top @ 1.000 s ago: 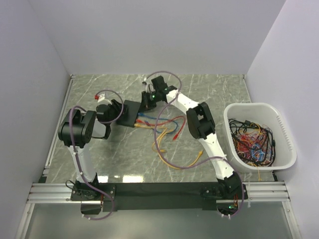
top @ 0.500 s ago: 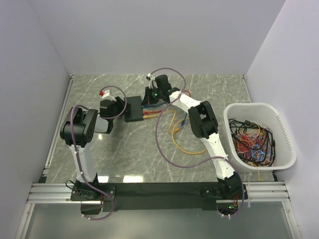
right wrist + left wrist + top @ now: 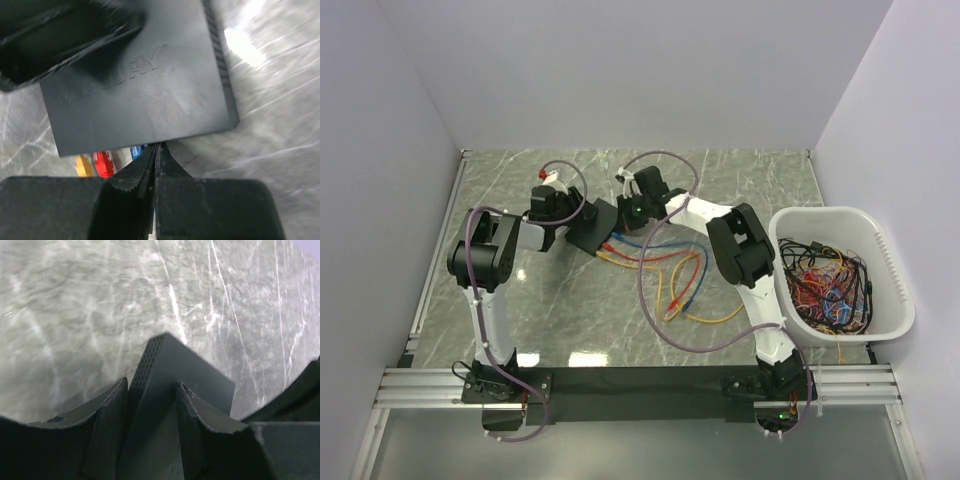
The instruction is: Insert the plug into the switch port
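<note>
From above, the switch [image 3: 592, 228] shows at 10 o'clock from the desk's [image 3: 520, 290] middle, with coloured cables [image 3: 670, 275] trailing toward 5 o'clock. Only my left wrist shows my left fingers [image 3: 105, 430] grasping its sides. My right wrist shows my right fingers [image 3: 131, 176] clenched at its edge, a red plug [image 3: 104, 162] at 9 o'clock.

Robotics lab test cell, not a home or shop. Plain white panels [image 3: 640, 70] box in a marble-pattern counter [image 3: 570, 320] on three sides. Aluminium extrusion rail [image 3: 420, 385] runs along the near edge. Two small white-and-black robot arms, left arm [image 3: 485, 300] and right arm [image 3: 750, 290], are bolted there. White plastic tub [image 3: 825, 212] holds tangled patch cables [image 3: 825, 285].
</note>
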Controlling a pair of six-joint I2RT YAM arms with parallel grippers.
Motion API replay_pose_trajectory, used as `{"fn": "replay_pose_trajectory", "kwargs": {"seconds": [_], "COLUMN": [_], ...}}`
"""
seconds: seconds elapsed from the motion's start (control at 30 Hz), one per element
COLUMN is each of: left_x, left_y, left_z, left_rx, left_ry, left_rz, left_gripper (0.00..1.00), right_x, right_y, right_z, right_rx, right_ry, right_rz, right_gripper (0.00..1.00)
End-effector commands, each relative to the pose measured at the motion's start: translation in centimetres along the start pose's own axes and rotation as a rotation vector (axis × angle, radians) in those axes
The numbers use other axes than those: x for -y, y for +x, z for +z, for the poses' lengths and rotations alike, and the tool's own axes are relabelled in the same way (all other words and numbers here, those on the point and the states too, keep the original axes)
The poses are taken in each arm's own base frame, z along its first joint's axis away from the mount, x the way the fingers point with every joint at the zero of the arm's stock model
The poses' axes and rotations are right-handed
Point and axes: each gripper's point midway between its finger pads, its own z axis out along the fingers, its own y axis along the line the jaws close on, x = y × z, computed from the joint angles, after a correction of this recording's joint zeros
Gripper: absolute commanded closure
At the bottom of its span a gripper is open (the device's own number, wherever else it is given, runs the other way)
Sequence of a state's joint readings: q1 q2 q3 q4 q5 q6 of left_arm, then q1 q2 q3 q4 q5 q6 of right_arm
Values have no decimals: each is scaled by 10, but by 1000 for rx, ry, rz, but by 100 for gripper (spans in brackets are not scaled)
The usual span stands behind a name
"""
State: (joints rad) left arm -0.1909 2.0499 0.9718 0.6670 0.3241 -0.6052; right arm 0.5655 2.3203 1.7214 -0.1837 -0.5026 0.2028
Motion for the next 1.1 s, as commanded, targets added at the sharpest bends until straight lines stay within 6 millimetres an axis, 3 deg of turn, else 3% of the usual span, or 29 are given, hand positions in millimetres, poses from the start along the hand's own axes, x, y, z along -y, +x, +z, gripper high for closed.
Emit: {"fn": "replay_pose_trajectory", "kwargs": {"seconds": [0.0,0.2,0.23,0.27,0.37,0.63,0.77,0.83,1.0,1.03,1.07], "left_x": [45,45,44,43,41,37,35,33,31,29,29], "left_y": [120,116,116,117,113,90,73,61,36,30,27], "left_z": [-17,-16,-17,-18,-19,-8,-7,-7,-9,-10,-11], "left_rx": [-463,-469,-467,-467,-460,-434,-405,-383,-343,-330,-325], "left_ry": [159,146,141,139,137,140,133,135,138,135,132], "left_rz": [-114,-105,-104,-106,-111,-122,-122,-127,-139,-140,-141], "left_gripper": [52,52,52,52,52,52,52,52,52,52,52], "right_x": [-121,-117,-117,-107,-104,-95,-88,-84,-86,-79,-85], "right_y": [-31,-35,-45,-41,-47,-42,-58,-61,-84,-76,-82], "right_z": [-1,2,2,5,4,2,-21,-32,-80,-84,-102], "right_rx": [127,141,161,142,138,103,143,149,241,233,268], "right_ry": [-277,-231,-218,-169,-136,-70,29,69,189,221,231], "right_rz": [-178,-162,-168,-155,-155,-158,-179,-182,-179,-165,-156], "right_gripper": [100,100,97,96,86,73,54,35,23,22,22]}}
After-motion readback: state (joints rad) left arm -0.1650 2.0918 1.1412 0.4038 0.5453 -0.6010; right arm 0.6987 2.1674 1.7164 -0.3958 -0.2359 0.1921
